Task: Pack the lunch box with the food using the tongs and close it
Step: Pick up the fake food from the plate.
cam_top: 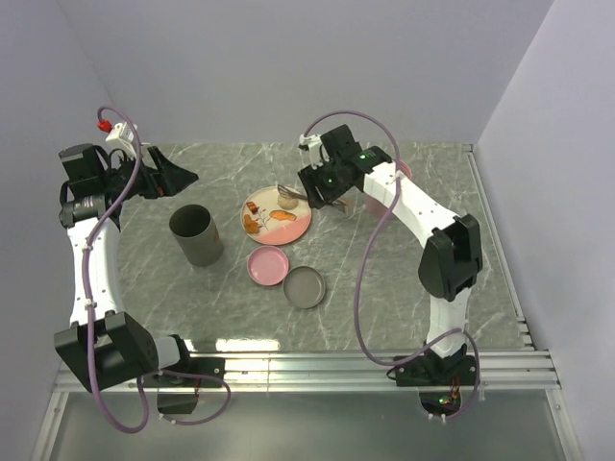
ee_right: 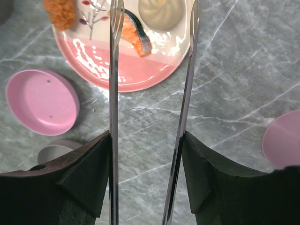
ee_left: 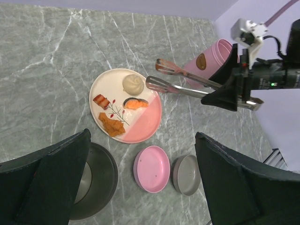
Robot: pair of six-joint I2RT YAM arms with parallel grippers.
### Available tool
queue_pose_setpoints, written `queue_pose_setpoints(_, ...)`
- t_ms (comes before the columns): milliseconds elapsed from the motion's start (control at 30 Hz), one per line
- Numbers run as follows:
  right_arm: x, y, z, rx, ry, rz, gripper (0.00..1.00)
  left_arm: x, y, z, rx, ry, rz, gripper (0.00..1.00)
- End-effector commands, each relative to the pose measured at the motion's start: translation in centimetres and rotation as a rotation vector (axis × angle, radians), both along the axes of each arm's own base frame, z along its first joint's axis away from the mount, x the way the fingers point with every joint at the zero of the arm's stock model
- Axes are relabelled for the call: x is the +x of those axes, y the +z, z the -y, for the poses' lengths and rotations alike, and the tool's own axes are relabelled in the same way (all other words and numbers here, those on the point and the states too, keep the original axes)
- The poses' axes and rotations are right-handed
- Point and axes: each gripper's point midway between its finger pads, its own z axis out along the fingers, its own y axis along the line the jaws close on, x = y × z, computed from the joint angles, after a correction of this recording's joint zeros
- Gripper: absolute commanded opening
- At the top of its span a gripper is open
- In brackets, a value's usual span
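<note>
Right end effector (ee_right: 147,140): partly closed, both fingers (ee_right: 89,168) pressed on the outer sides of the tongs (ee_right: 114,93), gripping them well back from the tips. Tongs are off the surface (cam_top: 211,307), the two arms apart, nothing pinched between them.

Right wrist view: tong arms run out over the plate (ee_right: 136,77). Salmon slice (ee_right: 136,37) and bun (ee_right: 161,11) lie between the two arms. Fried chunk (ee_right: 61,11) lies outside the arm on the picture's left.

Left wrist view: one tip is over the plate's right rim, just beside the bun. The other tip is past the rim, over bare surface. Can't tell whether either tip touches anything.

Left end effector (ee_left: 143,138): fully open and empty. It hovers at the left side of the surface, pointing toward the plate, well apart from everything.

Layout from the arm bases outward:
- Grey round lid (cam_top: 304,287) is nearest.
- Pink shallow dish (cam_top: 268,265) is just beside it, to the left and slightly farther.
- Grey metal cup (cam_top: 197,233) is left of the dish, upright, open top.
- The plate is pink-and-cream and all the food is on it. Fried chunk is at the near-left edge, red-and-white piece (ee_left: 102,100) is on the cream half, salmon slice is mid-plate, and bun is on the far side.
- Pink cylindrical container (ee_left: 206,63) is farthest, beyond the right end effector and the tongs. In the top view the arm mostly hides it.
</note>
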Motion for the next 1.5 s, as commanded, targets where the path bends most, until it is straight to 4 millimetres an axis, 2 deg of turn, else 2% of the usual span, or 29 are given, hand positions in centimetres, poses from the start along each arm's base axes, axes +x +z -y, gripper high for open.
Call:
queue_pose_setpoints(0,2.1,1.2,-0.5,0.033,-0.038,0.055,0.65,0.5,0.8,-0.1,0.007,0.000,0.036,0.99)
queue_pose_setpoints(167,2.8,-0.4,-0.7,0.015,-0.052,0.044,0.63,0.7,0.5,-0.1,0.003,-0.004,0.029,0.99)
queue_pose_setpoints(433,2.9,-1.9,-1.4,0.014,-0.039,0.008,0.63,0.9,-0.1,-0.1,0.003,-0.010,0.012,0.99)
queue_pose_setpoints(1100,3.2,-3.4,-2.4,-0.005,-0.034,-0.009,0.67,1.0,-0.8,-0.1,-0.009,-0.015,-0.004,0.99)
queue_pose_setpoints(1467,2.3,-4.2,-3.8,-0.031,-0.003,-0.007,0.67,1.1,-1.1,-0.2,-0.008,-0.016,-0.007,0.99)
